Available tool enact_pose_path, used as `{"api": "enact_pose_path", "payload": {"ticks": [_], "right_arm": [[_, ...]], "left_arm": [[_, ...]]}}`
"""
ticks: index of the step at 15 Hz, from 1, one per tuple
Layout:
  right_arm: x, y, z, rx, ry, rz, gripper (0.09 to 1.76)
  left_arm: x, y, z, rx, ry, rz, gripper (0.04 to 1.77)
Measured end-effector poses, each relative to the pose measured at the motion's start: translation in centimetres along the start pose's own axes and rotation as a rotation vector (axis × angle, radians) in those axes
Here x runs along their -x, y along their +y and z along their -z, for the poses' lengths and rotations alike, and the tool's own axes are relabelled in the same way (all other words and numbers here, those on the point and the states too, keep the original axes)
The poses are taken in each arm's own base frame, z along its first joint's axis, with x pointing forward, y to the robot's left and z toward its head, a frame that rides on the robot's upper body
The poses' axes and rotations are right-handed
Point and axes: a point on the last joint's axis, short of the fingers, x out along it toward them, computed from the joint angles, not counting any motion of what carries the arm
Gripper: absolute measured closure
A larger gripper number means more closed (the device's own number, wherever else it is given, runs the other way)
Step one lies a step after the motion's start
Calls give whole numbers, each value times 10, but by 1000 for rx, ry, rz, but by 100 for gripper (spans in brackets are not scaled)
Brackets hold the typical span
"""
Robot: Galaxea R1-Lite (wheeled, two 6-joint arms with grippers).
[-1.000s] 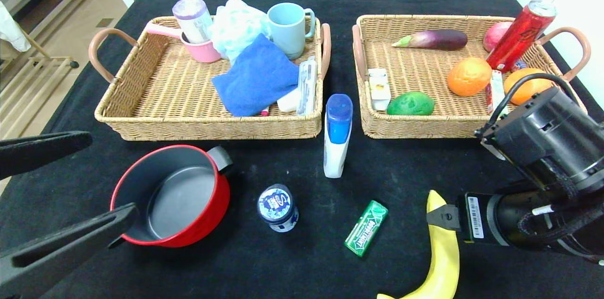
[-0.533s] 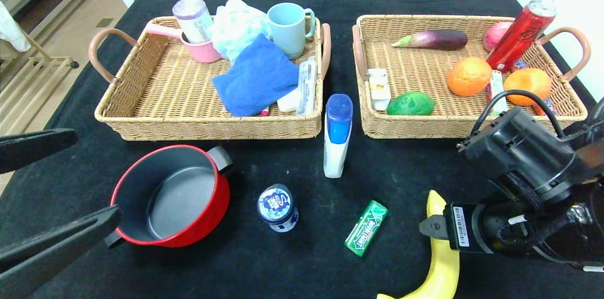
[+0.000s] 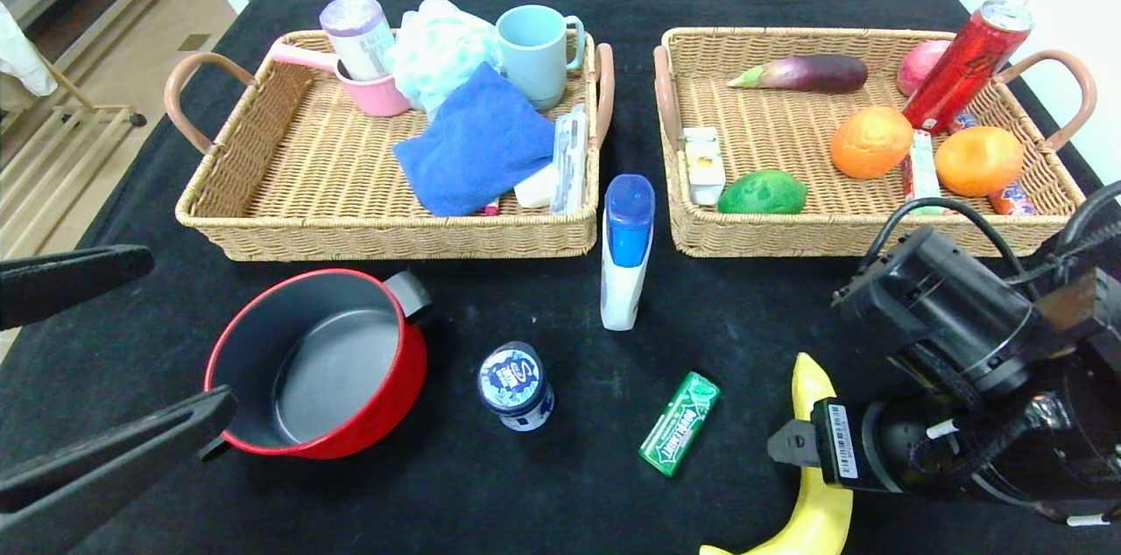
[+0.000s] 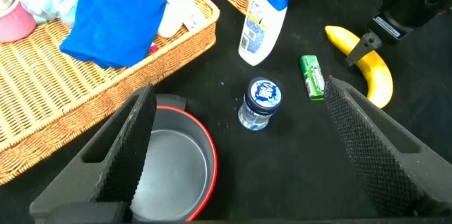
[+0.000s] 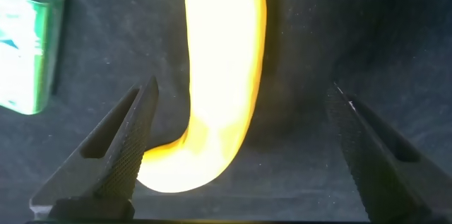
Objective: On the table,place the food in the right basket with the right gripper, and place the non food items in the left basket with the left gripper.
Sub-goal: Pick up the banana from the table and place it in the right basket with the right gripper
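Observation:
On the black table point(image 3: 543, 494) lies a yellow banana point(image 3: 823, 507), partly under my right arm point(image 3: 946, 380). My right gripper point(image 5: 244, 90) hangs open just above the banana point(image 5: 222, 54), one finger on each side, not touching it. A green gum pack point(image 3: 680, 424) and a blue-and-white tub point(image 3: 515, 384) sit left of it. A white bottle with a blue cap point(image 3: 626, 253) lies between the baskets. My left gripper point(image 3: 193, 332) stands open at the near left, over the left rim of the red pot point(image 3: 320, 362). Two oranges point(image 3: 978, 159) lie in the right basket point(image 3: 841, 238).
The left basket point(image 3: 394, 244) holds a blue cloth point(image 3: 477, 144), two mugs point(image 3: 534, 52), a white pouf and small packs. The right basket also holds an eggplant point(image 3: 801, 72), a leaning red can point(image 3: 959, 65), a green fruit point(image 3: 764, 192) and snack packs. The table's left edge drops to the floor.
My right arm has drawn back from the right basket toward the near edge and lowered over the banana, uncovering an orange. The left gripper barely shifted.

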Motion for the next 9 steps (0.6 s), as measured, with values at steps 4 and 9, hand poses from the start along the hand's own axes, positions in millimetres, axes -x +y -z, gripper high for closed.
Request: {"api": "enact_pose_path", "payload": {"ticks": [4,9], "right_arm": [[-4,2,1,8,10,8,14],[-5,5,3,21,15,8,14]], "left_arm": [[-2,0,1,1,4,1,9],[-2,0,1,1,3,1,9]]}}
